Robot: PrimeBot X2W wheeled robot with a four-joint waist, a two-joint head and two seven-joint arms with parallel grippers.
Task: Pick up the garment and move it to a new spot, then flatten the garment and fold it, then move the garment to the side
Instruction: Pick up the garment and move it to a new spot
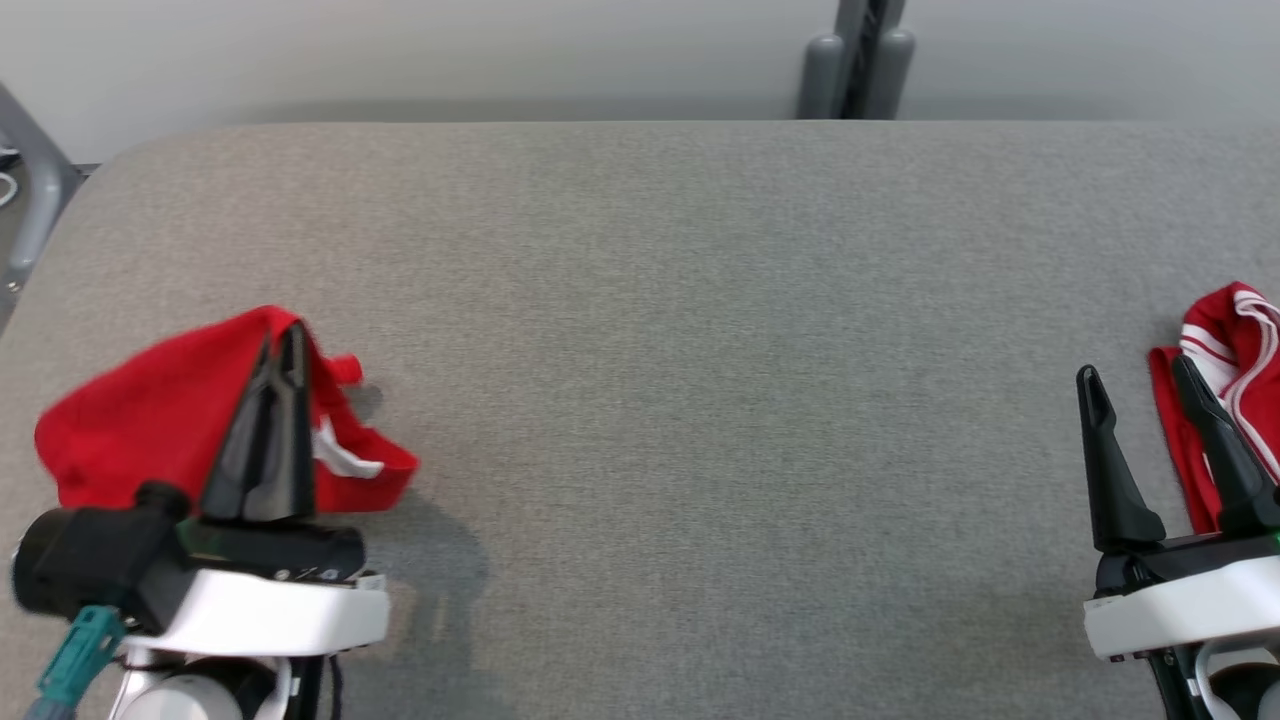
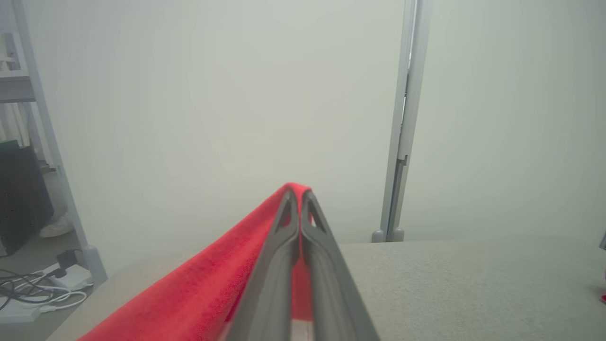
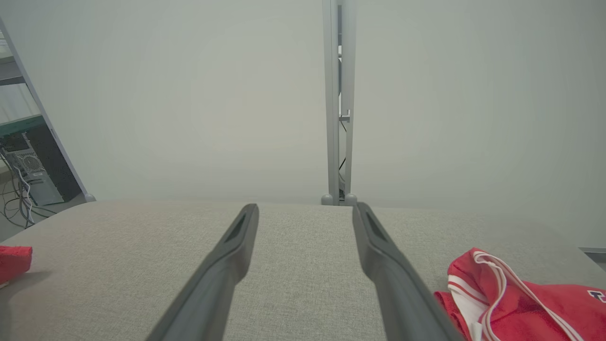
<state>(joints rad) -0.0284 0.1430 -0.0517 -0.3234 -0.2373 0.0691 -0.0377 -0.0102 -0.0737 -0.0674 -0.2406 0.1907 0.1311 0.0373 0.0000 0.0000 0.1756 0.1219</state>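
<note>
A red garment [image 1: 130,430] sits bunched at the left end of the grey bench [image 1: 700,350], one fold pinched between the closed jaws of the robot's left gripper [image 1: 282,335]. Soft, light and limp, it will likely sag, so an edge or corner seems the better hold. The right gripper [image 1: 1136,372] waits empty, jaws wide apart, beside a second, white-trimmed garment [image 1: 1235,340].
</note>
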